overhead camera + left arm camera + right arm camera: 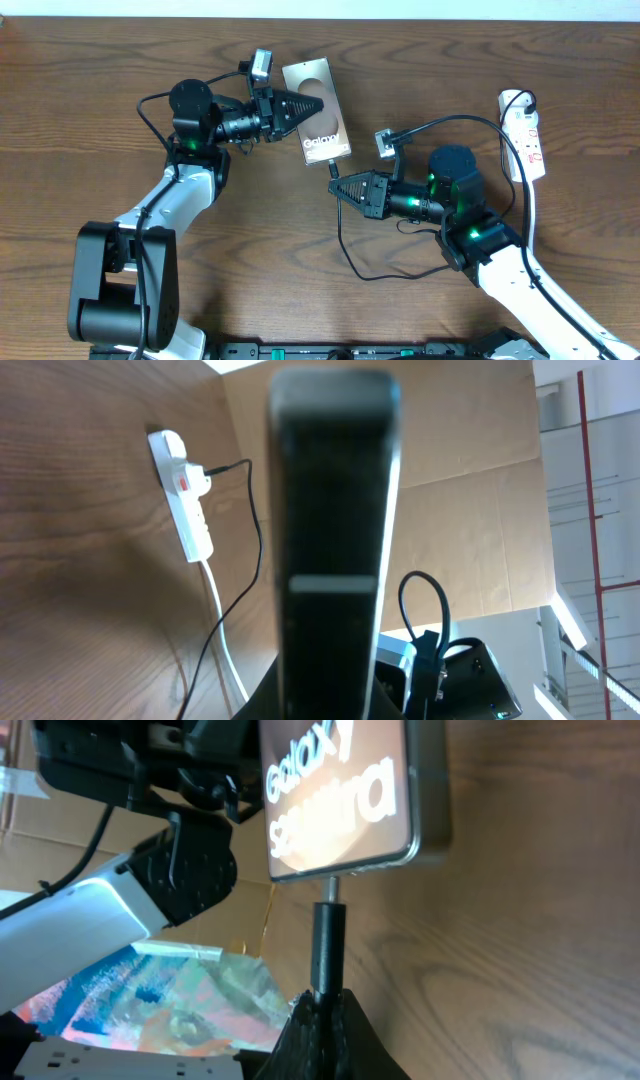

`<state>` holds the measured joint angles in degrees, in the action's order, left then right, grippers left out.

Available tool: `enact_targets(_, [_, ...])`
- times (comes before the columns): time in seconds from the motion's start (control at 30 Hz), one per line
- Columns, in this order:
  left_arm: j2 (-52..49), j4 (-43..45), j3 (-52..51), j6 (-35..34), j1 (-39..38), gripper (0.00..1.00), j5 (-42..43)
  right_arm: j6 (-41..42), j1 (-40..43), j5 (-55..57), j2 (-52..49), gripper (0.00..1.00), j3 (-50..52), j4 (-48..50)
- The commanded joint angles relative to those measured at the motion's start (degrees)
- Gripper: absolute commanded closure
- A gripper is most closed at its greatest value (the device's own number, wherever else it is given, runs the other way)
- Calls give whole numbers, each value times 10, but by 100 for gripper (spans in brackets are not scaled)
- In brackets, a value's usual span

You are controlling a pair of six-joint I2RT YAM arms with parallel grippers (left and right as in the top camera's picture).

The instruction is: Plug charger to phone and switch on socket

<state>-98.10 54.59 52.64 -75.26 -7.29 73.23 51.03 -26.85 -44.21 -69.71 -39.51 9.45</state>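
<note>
Close blur of phone [333, 510]; charger [329, 945] tip possibly hidden inside

At the middle of the brown wooden table [80, 120] is the flat grey-brown rectangular phone [316, 110]. The thin black charger cable [341, 225] meets its near end, and the narrow white plastic power strip [524, 135] lies far right.

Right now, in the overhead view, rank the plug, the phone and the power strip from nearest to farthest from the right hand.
1. Plug: pinched at the tip of the right hand.
2. Phone: just beyond the plug, toward the table's far edge.
3. Power strip: far off at the table's right side.
</note>
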Motion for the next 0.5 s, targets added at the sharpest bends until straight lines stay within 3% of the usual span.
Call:
enact_targets(0.0, [4, 9, 8, -4, -4, 93, 53, -18, 6, 46, -1, 99, -4, 27])
enact_targets(0.47, [4, 9, 8, -5, -4, 93, 19, -8, -23, 14, -19, 99, -4, 30])
